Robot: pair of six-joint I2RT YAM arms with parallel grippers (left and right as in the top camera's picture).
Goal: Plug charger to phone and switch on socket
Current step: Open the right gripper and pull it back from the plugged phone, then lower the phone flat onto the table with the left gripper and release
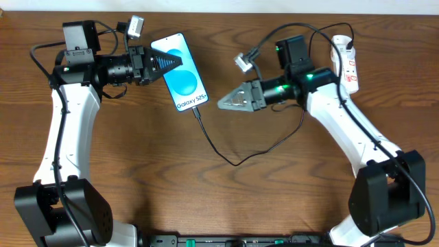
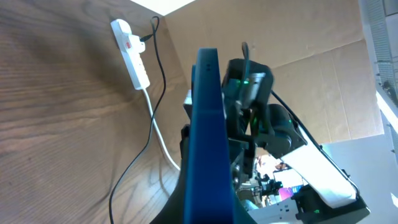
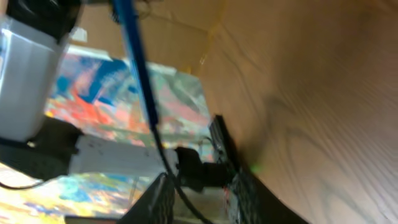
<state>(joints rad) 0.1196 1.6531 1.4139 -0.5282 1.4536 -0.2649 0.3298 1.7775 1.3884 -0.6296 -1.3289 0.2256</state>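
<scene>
While the left gripper [image 1: 169, 64] pinches the phone [image 1: 186, 88] with the charger [image 1: 236, 164] in, the spread right gripper [image 1: 225, 103] nearby must switch on the socket [image 1: 347, 63].

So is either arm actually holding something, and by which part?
The left gripper pinches the slim, black-edged, blue-screened phone at one long edge, near its top; the right gripper holds nothing.

phone [image 1: 185, 82] top hidden, right hand [image 3: 205, 194] blurred

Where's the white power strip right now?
In the overhead view, the small white power strip with red switches lies on the wooden table at the far right, just beyond the right arm.
</scene>
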